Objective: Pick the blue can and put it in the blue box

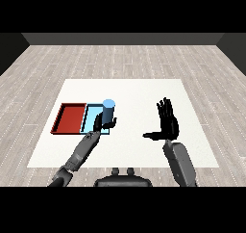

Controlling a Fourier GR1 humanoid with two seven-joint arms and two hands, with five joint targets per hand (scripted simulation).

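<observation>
The left hand [100, 123] is curled round the upright light blue cylindrical can [108, 111], holding it over the right part of the shallow light blue tray [89, 117], which lies just right of the flat red tray [68, 118] on the white table [144, 92]. The right hand [168, 122] hangs well off to the right, fingers spread and holding nothing. To finish well, I would lower the can straight down, keeping it upright and inside the right rim, before uncurling the fingers.

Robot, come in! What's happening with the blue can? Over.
Left hand curled round blue can, above blue tray. Right hand open, empty. Nothing blocking.
</observation>
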